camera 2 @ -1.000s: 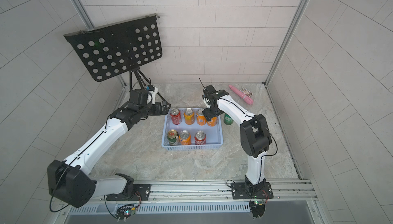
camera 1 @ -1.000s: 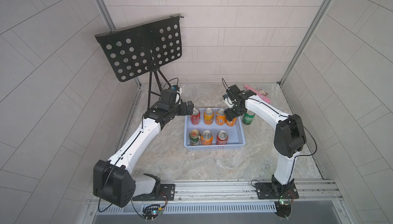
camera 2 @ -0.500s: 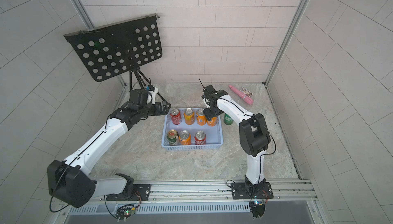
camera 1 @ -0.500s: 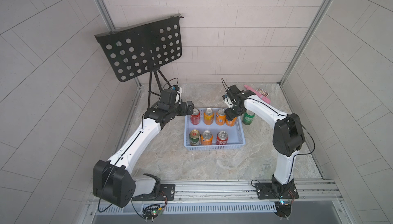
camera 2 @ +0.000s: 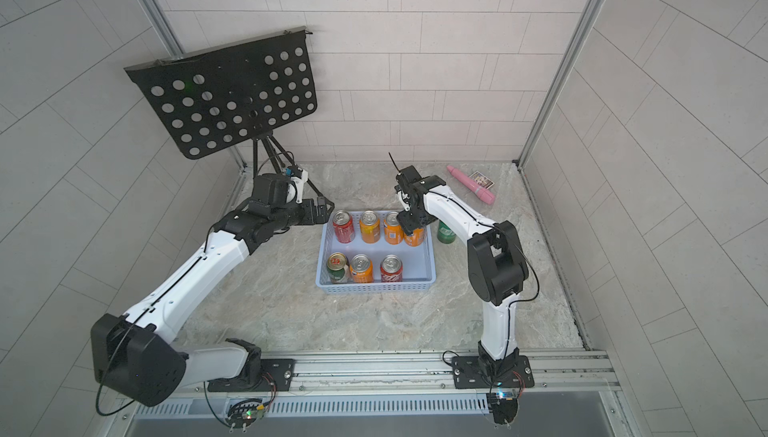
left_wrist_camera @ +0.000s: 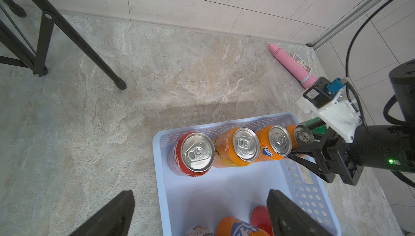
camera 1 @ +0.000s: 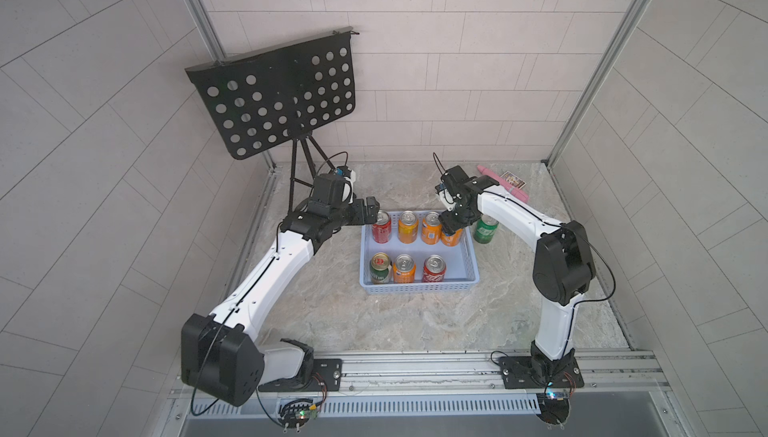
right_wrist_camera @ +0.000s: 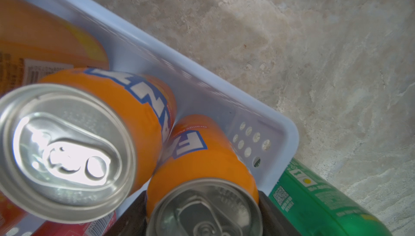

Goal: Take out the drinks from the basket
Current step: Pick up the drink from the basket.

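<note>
The light-blue basket [camera 1: 419, 287] holds several drinks in two rows. My right gripper [camera 1: 451, 227] is shut on the orange can [right_wrist_camera: 202, 156] in the basket's back right corner, one finger on each side of it. Beside it stand another orange can [camera 1: 431, 228], a third orange one [camera 1: 407, 227] and a red can [camera 1: 381, 227]. The front row has a green can with a red-gold label [camera 1: 380, 268], an orange can [camera 1: 404, 268] and a red can [camera 1: 434, 268]. A green can [camera 1: 485, 229] stands outside, right of the basket. My left gripper [left_wrist_camera: 199, 214] hangs open by the basket's back left corner.
A black perforated music stand [camera 1: 282, 98] rises at the back left, its legs [left_wrist_camera: 74, 37] on the floor near my left arm. A pink stick [camera 1: 505, 183] and a small card [camera 1: 513, 179] lie at the back right. Tiled walls close three sides.
My right gripper has closed onto the orange can in the back right corner. Both arms have stayed nearly where they were.
</note>
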